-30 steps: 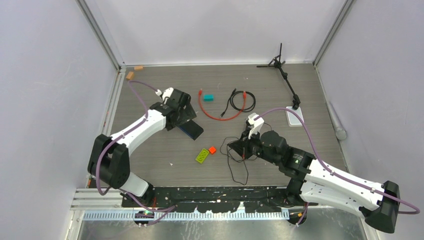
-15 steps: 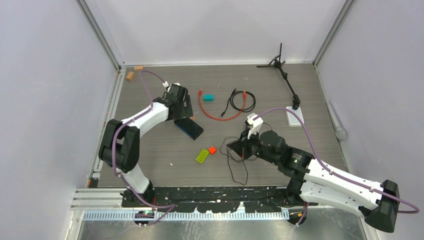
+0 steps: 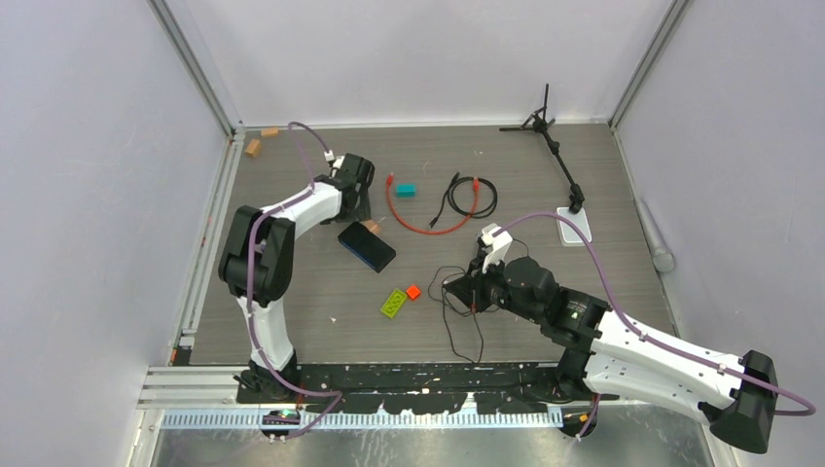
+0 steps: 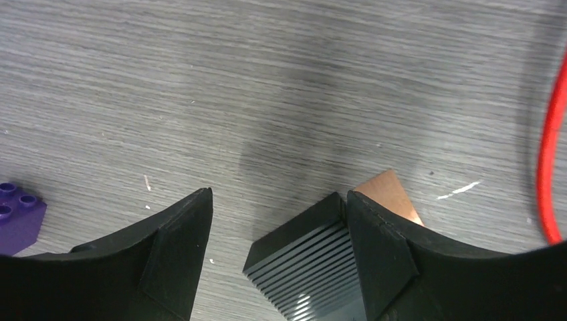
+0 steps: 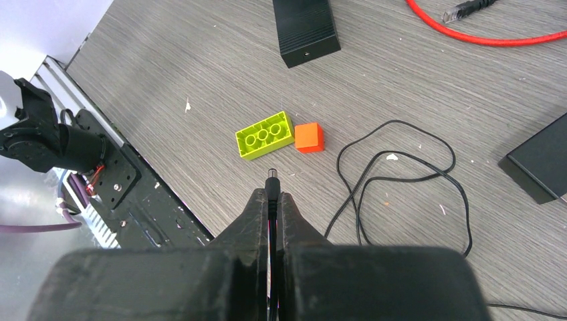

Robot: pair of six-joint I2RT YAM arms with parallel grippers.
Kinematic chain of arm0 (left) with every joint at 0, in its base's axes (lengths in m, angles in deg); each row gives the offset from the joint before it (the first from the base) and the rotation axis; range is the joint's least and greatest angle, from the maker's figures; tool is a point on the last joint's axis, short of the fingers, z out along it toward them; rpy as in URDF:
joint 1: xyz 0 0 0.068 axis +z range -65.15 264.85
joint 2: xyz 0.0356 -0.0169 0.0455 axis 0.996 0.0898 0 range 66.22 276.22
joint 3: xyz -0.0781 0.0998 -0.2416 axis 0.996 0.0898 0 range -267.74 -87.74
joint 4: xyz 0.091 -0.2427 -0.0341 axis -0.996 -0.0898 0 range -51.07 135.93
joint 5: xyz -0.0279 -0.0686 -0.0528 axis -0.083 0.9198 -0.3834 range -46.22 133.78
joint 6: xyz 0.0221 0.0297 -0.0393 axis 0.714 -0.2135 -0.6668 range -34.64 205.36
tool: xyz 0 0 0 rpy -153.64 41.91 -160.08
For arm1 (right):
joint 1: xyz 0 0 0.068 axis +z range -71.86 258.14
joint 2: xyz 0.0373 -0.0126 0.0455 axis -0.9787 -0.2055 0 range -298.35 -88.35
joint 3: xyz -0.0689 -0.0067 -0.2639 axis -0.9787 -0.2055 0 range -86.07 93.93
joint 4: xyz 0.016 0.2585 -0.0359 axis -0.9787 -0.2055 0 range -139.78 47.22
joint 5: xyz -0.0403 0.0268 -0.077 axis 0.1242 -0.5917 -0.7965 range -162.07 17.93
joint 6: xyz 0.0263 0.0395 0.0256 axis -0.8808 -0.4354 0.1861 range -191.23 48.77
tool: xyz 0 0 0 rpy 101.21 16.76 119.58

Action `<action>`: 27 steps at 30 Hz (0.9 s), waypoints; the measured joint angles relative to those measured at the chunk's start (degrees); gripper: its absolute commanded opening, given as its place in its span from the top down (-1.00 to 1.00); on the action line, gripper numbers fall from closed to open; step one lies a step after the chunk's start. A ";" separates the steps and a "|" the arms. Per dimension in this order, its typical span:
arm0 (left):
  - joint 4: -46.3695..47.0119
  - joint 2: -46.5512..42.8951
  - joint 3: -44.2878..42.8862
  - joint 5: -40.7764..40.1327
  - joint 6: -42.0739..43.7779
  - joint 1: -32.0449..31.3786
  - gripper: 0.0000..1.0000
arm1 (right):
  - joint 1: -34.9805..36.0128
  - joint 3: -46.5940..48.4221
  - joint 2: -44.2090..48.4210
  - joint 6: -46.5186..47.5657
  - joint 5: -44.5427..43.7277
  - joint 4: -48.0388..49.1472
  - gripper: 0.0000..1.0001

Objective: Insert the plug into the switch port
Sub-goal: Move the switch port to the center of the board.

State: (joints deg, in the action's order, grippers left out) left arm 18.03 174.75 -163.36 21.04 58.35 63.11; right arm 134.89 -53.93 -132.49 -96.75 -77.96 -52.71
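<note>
On the surface [image 3: 292, 292], the switch box [image 3: 367, 246] lies left of the middle. The left pincer [image 3: 358, 214] hangs over its far left end. Behind the box and to its right curves a looped cable [image 3: 420, 228]. The cable's plug [image 3: 391, 179] lies farther back, with a small block [image 3: 406, 190] just right of it. A coiled cord [image 3: 472, 196] lies right of the loop. Before the box, to its right, a studded brick [image 3: 394, 304] and a cube [image 3: 413, 291] sit just beside each other. Right of these, the right pincer [image 5: 271, 195] pinches a thin wire [image 5: 273, 180].

Robotics lab, white-walled test cell [image 3: 409, 58], aluminium rails [image 3: 195, 68]
</note>
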 measured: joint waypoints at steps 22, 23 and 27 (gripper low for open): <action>1.18 -10.40 17.42 -3.02 -5.66 0.52 -0.74 | -2.78 0.50 -11.08 -0.57 1.70 4.70 0.99; 1.46 -11.23 18.36 -3.04 -5.86 0.57 -0.77 | -3.85 0.63 -12.98 -0.79 2.56 5.51 0.99; 2.16 -15.43 22.95 -3.21 -7.26 1.01 -0.89 | -10.64 1.55 -21.75 -2.54 8.74 11.10 0.99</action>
State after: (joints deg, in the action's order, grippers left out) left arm 20.19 159.32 -140.41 17.83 51.10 64.11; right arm 124.25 -52.38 -154.24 -99.28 -69.22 -41.61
